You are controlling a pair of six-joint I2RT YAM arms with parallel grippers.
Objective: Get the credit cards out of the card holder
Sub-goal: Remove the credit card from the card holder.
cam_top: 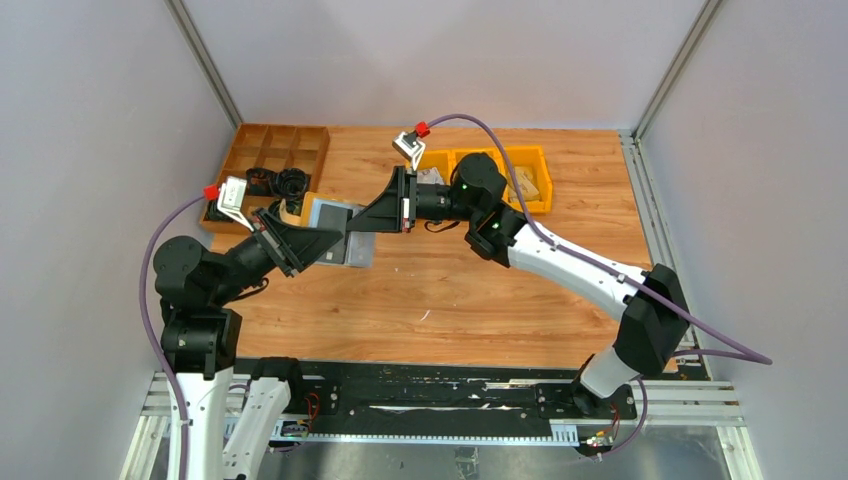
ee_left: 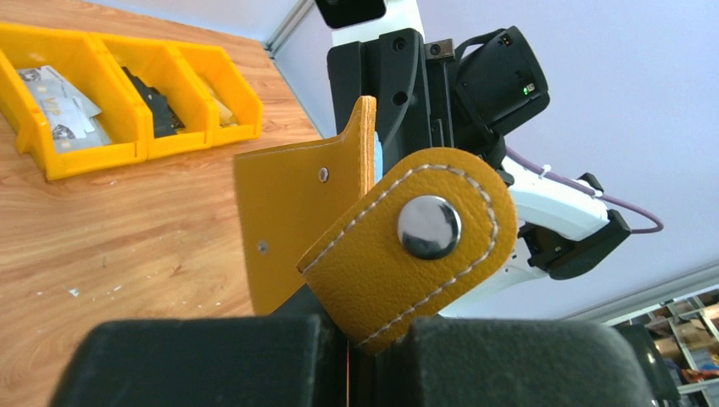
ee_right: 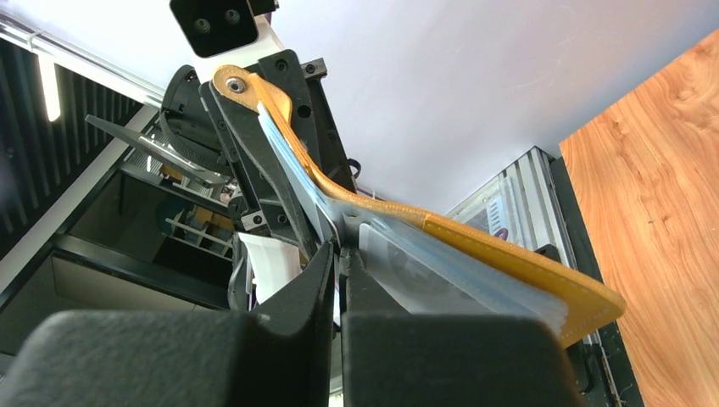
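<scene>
I hold the card holder (cam_top: 357, 252) up off the table (cam_top: 450, 290), right between my two arms. My left gripper (ee_left: 348, 356) comes in from the left and is squeezed tight on the yellow snap tab (ee_left: 428, 227) side. My right gripper (ee_right: 339, 288) comes in from the right, and its fingers are pinched almost together at the fold. Something thin sits between them, but I cannot tell if it is a card or just a sleeve. The holder hangs open, its long way running from left to right, with the clear sleeves (ee_right: 441, 271) fanned out toward my right gripper. So the right arm has to do the pulling, straight back to the right. There is bare wood under it. Some credit cards (ee_left: 59, 110) lie in the yellow bins (cam_top: 525, 160), far and to the right.
</scene>
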